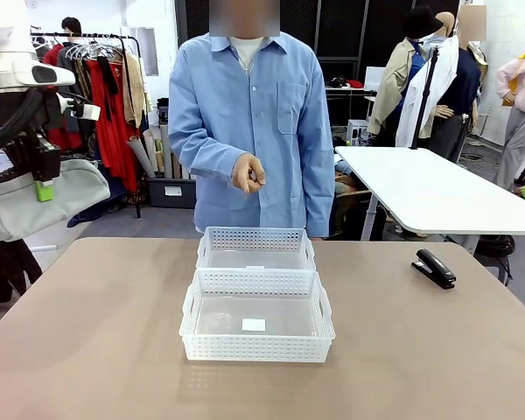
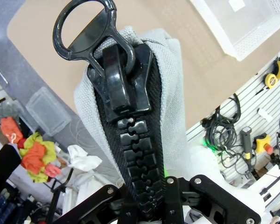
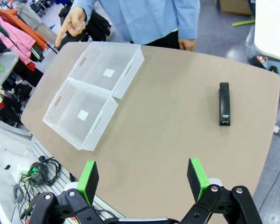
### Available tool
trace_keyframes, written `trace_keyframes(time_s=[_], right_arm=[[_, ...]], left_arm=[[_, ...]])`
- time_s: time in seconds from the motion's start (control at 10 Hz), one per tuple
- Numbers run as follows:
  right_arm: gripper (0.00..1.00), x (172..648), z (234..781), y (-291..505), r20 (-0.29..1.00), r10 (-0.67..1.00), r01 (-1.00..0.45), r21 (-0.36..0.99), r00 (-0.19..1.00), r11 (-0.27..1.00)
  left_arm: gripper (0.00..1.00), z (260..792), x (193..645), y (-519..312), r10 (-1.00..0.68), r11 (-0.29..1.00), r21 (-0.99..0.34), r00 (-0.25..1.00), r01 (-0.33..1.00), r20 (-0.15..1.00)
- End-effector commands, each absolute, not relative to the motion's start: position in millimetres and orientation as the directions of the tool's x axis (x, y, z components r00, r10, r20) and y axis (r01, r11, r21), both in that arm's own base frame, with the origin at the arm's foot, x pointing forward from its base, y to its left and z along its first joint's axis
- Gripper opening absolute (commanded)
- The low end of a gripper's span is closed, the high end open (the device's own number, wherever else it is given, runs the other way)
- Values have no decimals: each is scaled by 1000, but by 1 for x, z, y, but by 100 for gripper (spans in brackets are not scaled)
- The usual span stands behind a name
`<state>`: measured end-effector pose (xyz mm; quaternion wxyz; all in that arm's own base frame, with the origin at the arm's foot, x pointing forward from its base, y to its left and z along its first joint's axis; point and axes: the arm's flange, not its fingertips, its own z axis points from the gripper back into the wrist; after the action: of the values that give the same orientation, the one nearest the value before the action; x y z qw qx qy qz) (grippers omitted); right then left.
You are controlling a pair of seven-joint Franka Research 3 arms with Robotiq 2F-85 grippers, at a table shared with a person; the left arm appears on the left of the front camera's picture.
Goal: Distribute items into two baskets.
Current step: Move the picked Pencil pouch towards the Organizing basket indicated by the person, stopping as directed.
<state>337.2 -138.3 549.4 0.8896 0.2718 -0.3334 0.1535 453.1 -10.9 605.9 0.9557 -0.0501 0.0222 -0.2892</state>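
Note:
Two white perforated baskets stand end to end at the table's middle, the near basket [image 1: 256,348] [image 3: 101,125] toward me and the far basket [image 1: 256,236] [image 3: 131,73] toward the person. A corner of one basket [image 2: 253,38] also appears in the left wrist view. A small black stapler [image 1: 434,268] [image 3: 224,103] lies on the table at the right. My left gripper [image 1: 42,179] [image 2: 144,198] hangs high off the table's left side, shut on a grey fabric piece with a big black zipper [image 2: 126,93] [image 1: 35,210]. My right gripper [image 3: 142,179] is open and empty, high above the table's near right part.
A person in a blue shirt stands at the far edge, one hand [image 1: 248,172] [image 3: 73,22] raised with a finger pointing down near the far basket. A white table [image 1: 429,188] stands behind at the right. Bare tabletop [image 1: 96,332] surrounds the baskets.

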Motion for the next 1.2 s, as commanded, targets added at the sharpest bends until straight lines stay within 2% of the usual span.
trace_keyframes(time_s=[0.0, 0.3, 0.7, 1.1], right_arm=[[100, 338, 551, -138, 690, 90, -468, 384, 718, 796], [100, 338, 551, -138, 690, 90, -468, 384, 718, 796], [100, 338, 551, -138, 690, 90, -468, 384, 718, 796], [100, 338, 551, -138, 690, 90, -468, 384, 718, 796]], left_arm=[[0, 607, 450, -15, -561, 823, -104, 828, 558, -4], [0, 606, 421, -29, -605, 792, -74, 795, 607, 43], [0, 585, 381, -43, -716, 690, -51, 692, 722, 93], [0, 570, 389, -59, -836, 542, -13, 541, 840, 87]])
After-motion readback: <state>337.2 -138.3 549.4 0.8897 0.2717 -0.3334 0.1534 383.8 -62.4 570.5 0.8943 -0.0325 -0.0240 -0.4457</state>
